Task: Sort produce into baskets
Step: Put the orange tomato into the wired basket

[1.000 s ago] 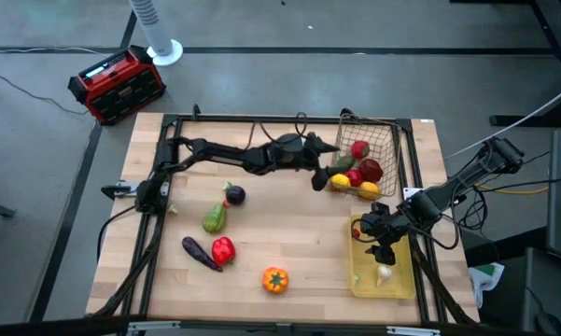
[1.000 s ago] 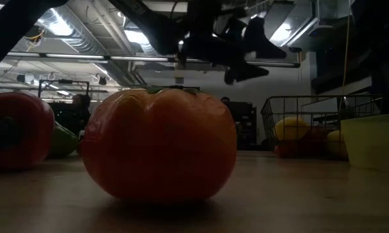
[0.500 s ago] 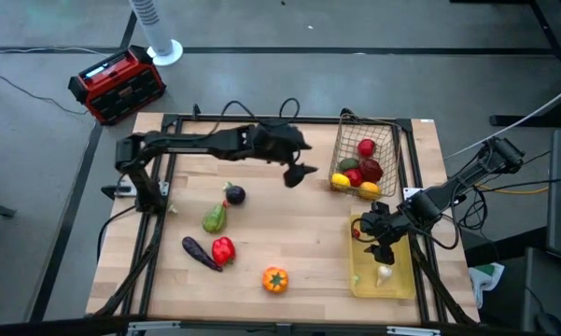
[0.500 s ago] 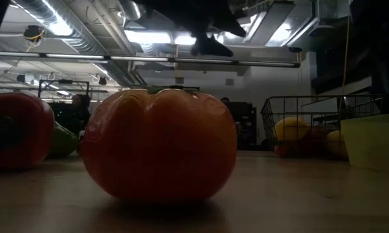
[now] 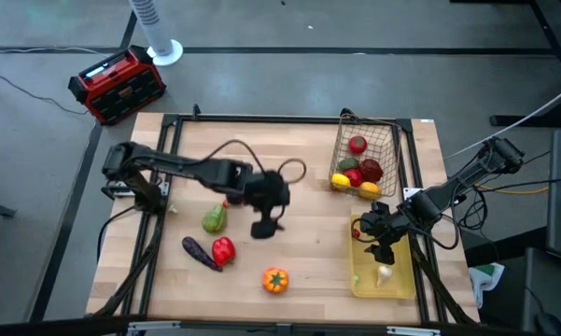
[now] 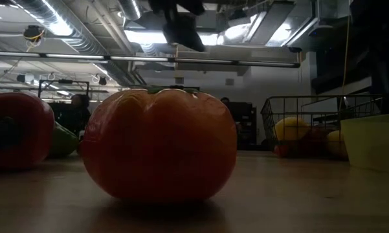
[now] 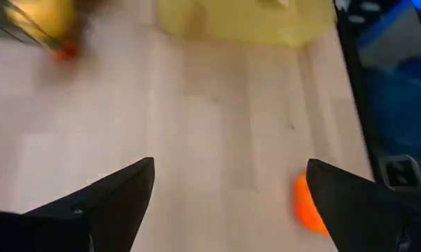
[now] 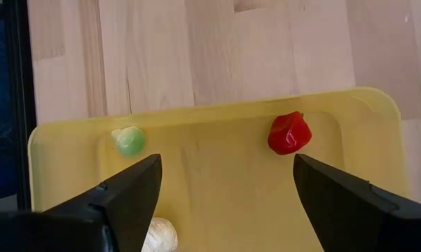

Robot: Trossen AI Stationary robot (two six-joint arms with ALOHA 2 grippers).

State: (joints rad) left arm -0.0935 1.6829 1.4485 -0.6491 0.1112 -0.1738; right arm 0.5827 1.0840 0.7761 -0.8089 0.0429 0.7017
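My left gripper [image 5: 263,230] is open and empty above the middle of the table, with bare wood between its fingers in the left wrist view [image 7: 230,165]. My right gripper [image 5: 383,246] is open and empty over the yellow tray [image 5: 399,280], as the right wrist view [image 8: 228,159] shows. In the tray lie a white garlic [image 8: 159,234], a small red pepper [image 8: 289,132] and a small green piece [image 8: 129,141]. The wire basket [image 5: 383,140] holds a red apple [image 5: 357,144], a lemon [image 5: 340,181] and other fruit. On the table lie a green avocado [image 5: 214,219], a purple eggplant [image 5: 198,250], a red pepper [image 5: 223,249] and an orange fruit [image 5: 275,279].
A round purple piece is mostly hidden under my left arm [image 5: 226,198]. A red-and-black box [image 5: 118,84] stands on the floor beyond the table's far left corner. The low view shows the orange fruit [image 6: 158,142] close up, with the basket [image 6: 317,126] and tray [image 6: 372,139] at the right.
My left gripper has drawn away from the wire basket and gone toward the table's left and near edges. It now hangs over the middle of the table, close to the avocado and red pepper. My right arm has kept still.
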